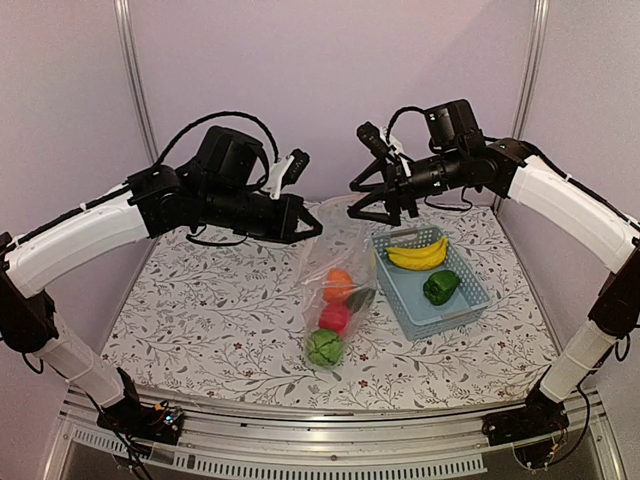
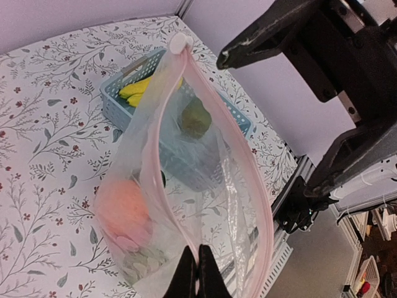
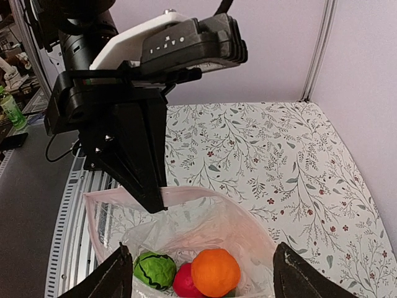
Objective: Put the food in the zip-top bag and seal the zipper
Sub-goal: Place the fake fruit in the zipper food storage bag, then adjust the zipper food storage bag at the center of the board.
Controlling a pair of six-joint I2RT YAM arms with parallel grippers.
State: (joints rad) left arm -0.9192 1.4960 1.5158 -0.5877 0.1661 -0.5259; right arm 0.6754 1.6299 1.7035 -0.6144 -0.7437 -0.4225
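The clear zip-top bag [image 1: 336, 262] is held up by one corner, its mouth open. Inside it lie an orange [image 1: 339, 283], a pink-red fruit [image 1: 334, 318], a round green ball [image 1: 323, 348] and a dark green-orange mango [image 1: 361, 298]. My left gripper [image 1: 306, 226] is shut on the pink zipper strip [image 2: 162, 186], with its fingertips [image 2: 186, 273] pinching the strip. My right gripper [image 1: 353, 203] is open and empty just above the bag's mouth. In the right wrist view the orange [image 3: 215, 272], green ball [image 3: 155, 270] and red fruit [image 3: 185, 282] show between its fingers [image 3: 118, 276]. Yellow bananas [image 1: 418, 253] and a green pepper [image 1: 440, 287] lie in the basket.
The light-blue plastic basket [image 1: 470, 300] stands right of the bag, touching it. A floral cloth [image 1: 200, 300] covers the table. Purple walls close in the back and sides. The table's metal front rail [image 1: 330, 440] runs along the near edge.
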